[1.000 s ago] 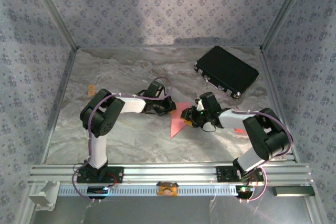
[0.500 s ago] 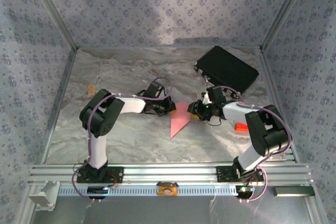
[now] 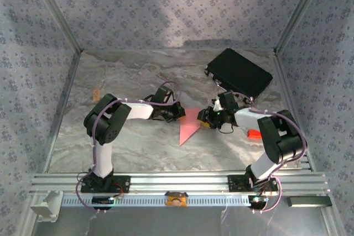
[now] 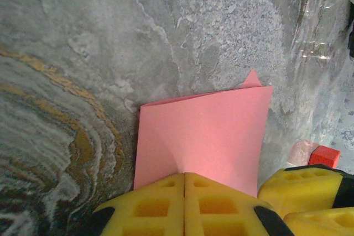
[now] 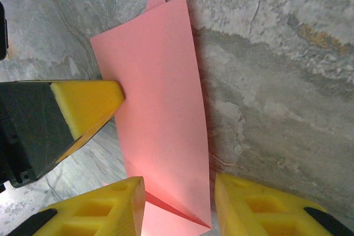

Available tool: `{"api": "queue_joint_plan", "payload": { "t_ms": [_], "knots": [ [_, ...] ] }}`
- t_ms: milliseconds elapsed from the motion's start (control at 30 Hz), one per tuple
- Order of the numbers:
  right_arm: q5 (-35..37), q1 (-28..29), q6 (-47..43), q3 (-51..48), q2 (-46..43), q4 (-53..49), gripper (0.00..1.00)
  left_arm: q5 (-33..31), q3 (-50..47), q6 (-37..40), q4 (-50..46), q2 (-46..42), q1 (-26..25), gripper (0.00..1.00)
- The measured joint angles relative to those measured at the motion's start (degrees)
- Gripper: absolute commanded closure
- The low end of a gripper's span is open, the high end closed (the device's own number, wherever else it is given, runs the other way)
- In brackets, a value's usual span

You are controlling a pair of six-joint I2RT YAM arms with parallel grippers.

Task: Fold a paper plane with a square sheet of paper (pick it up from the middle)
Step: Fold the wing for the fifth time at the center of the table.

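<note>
From overhead I see the folded salmon-pink paper [image 3: 189, 125] lying on the marbled bench [image 3: 138, 147] between my two arms, its long point aimed toward the bases. My left gripper [image 4: 184, 176] has its yellow fingers [image 4: 155, 205] pressed together on the paper's edge nearest its wrist camera, pinching it. My right gripper [image 5: 180, 183] has its fingers partly open, one on either side of the paper's narrow end; I cannot tell whether they touch it. The paper's face is plain pink. A black case [image 3: 239, 74] sits well apart at the far right. A small red block [image 3: 253, 134] lies beside the right arm.
</note>
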Motion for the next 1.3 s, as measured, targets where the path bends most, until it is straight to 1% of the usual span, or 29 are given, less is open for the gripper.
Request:
{"api": "queue_joint_plan", "payload": {
  "t_ms": [200,467,700,1000,1300],
  "knots": [
    [-1.92,-0.15,0.20,-0.26,1.99,1.01,0.61,0.00,0.00,0.00,0.00,0.00,0.00,0.93],
    [-5.27,-0.72,1.27,-1.11,2.38,6.16,0.62,0.00,-0.02,0.00,0.09,0.00,0.00,0.93],
    [-9.51,-2.91,1.14,-1.14,4.63,11.37,0.62,0.02,0.00,0.00,0.09,0.00,0.00,0.93],
    [-12.46,-3.13,0.72,-1.11,6.71,13.53,0.63,0.02,-0.02,0.00,0.11,0.00,0.00,0.93],
    [-15.28,-3.39,-0.83,-0.94,8.52,14.73,0.66,0.02,0.00,0.00,0.11,0.00,0.00,0.93]
  ]
}}
